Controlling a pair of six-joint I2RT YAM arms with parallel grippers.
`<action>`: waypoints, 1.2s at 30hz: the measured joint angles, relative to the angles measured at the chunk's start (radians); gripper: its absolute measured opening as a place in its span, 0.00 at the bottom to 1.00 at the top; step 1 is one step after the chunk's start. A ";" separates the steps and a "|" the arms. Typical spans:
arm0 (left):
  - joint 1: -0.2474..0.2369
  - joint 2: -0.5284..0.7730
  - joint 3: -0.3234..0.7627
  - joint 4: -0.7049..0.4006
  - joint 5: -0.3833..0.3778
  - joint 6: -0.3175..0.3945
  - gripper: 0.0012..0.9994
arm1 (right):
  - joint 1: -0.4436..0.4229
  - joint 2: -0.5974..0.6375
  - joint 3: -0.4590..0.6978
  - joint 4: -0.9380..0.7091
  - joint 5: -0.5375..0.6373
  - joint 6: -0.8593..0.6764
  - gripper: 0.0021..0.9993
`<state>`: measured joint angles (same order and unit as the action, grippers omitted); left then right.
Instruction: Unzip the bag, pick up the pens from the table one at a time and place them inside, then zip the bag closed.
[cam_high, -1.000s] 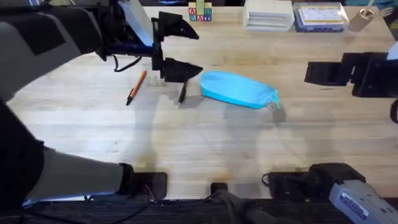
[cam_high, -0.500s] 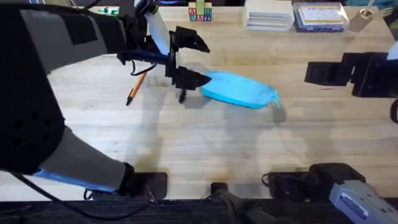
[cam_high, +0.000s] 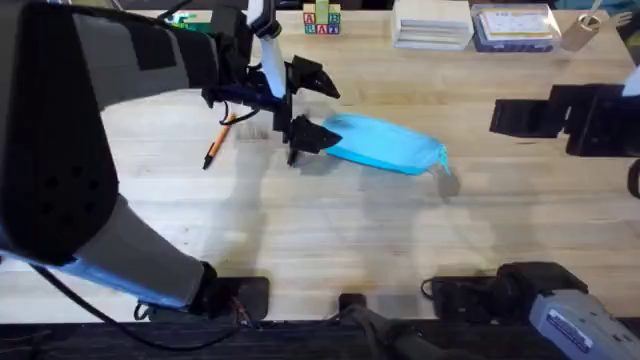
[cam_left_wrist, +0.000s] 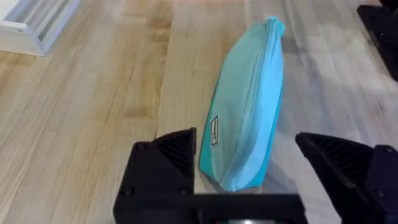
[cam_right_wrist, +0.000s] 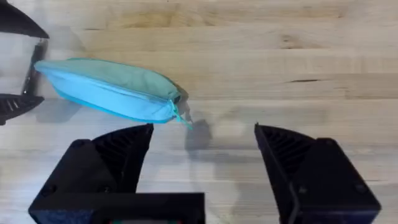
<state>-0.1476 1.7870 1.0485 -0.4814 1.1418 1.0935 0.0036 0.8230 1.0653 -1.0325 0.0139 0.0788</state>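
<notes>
Bag zipped, left hand wide at its end, black pen mostly hidden, right hand wide.

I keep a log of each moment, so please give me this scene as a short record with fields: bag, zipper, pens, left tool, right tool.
bag: light blue bag lying on the table
zipper: looks closed along its length
pens: orange pen on the table, apart from the bag; black pen near the bag's end, partly hidden
left tool: left tool open, its fingers on either side of the bag's end
right tool: right tool open, empty, away from the bag
</notes>
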 joint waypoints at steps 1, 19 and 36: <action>-0.004 0.000 0.000 0.001 -0.008 0.000 0.99 | 0.000 0.000 0.000 0.000 0.000 0.000 1.00; -0.027 0.000 0.000 0.002 -0.099 0.000 0.99 | 0.000 0.000 0.000 0.000 0.000 0.000 1.00; -0.027 0.015 0.000 -0.026 -0.115 0.000 0.99 | 0.000 0.000 0.000 0.000 0.000 0.000 1.00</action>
<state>-0.1745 1.8019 1.0485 -0.5076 1.0267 1.0935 0.0036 0.8230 1.0653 -1.0325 0.0139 0.0788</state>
